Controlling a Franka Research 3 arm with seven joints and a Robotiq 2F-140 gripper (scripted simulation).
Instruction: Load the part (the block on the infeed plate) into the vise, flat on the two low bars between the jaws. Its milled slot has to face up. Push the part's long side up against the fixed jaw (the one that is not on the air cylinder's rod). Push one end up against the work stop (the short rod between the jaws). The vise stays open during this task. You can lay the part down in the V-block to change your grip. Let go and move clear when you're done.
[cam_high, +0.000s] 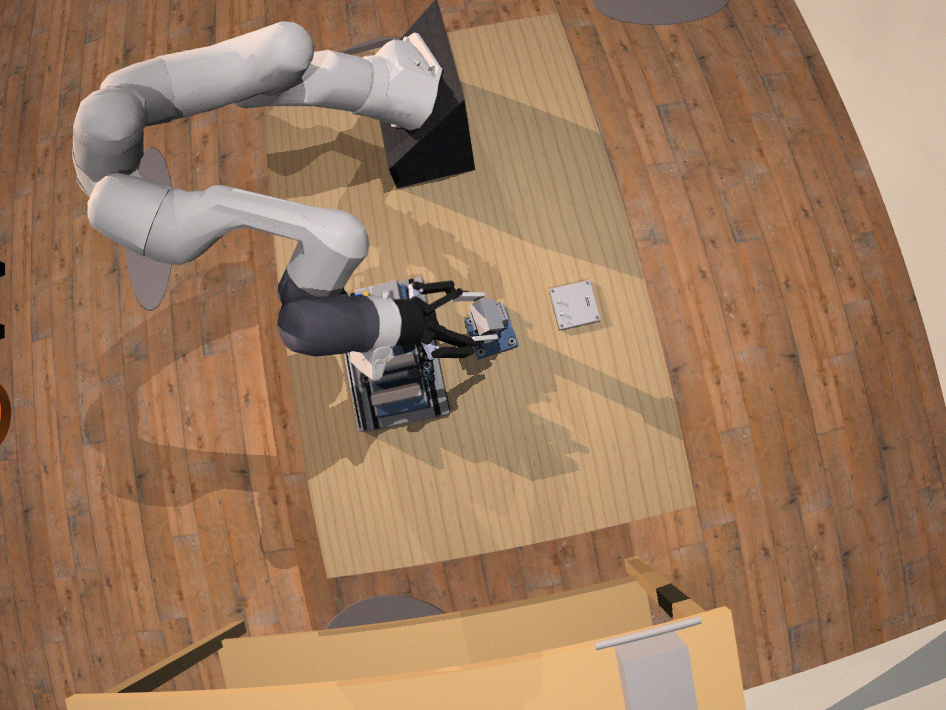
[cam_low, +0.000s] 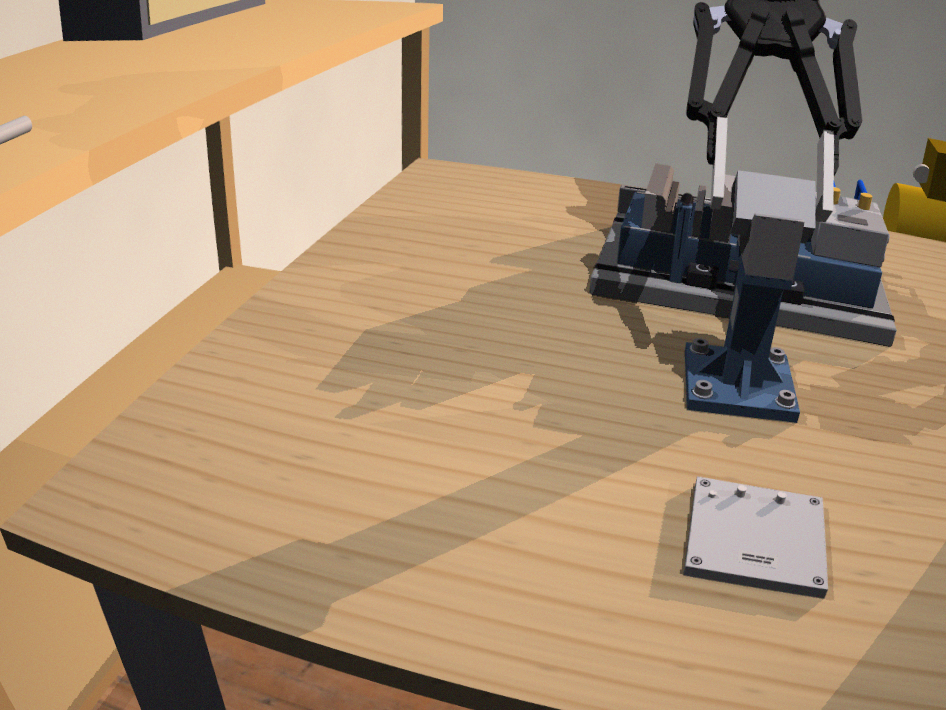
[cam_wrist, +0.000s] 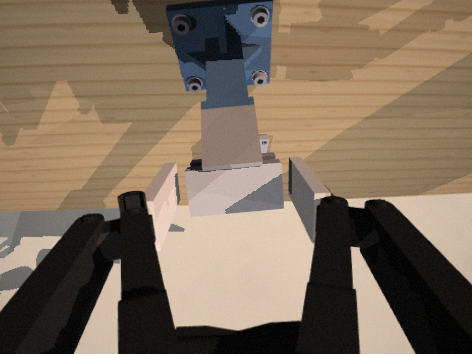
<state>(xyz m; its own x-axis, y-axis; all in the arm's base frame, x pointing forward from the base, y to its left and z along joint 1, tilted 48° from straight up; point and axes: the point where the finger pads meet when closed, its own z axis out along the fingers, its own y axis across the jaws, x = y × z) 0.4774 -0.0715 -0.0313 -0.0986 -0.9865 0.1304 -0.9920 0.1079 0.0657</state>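
The part (cam_high: 485, 314) (cam_low: 773, 197) (cam_wrist: 235, 190), a light grey block, lies tilted in the V-block (cam_low: 773, 248) (cam_wrist: 231, 134) on its blue post. Its milled slot is not visible. My gripper (cam_high: 488, 317) (cam_low: 771, 203) (cam_wrist: 233, 178) is open, with one pale finger beside each end of the part. In the wrist view a gap shows on both sides. The vise (cam_high: 402, 419) (cam_low: 663, 294) stands open behind the V-block in the exterior view, with its jaws apart. The arm and the V-block hide parts of it, and the work stop is hard to make out.
The infeed plate (cam_high: 577, 309) (cam_low: 756, 531), with short pins, lies on the table in front of the V-block in the exterior view and bears no part. The V-block's bolted blue foot (cam_low: 741, 408) (cam_wrist: 260, 45) stands close to the vise. A wooden bench (cam_high: 458, 672) stands beyond the table.
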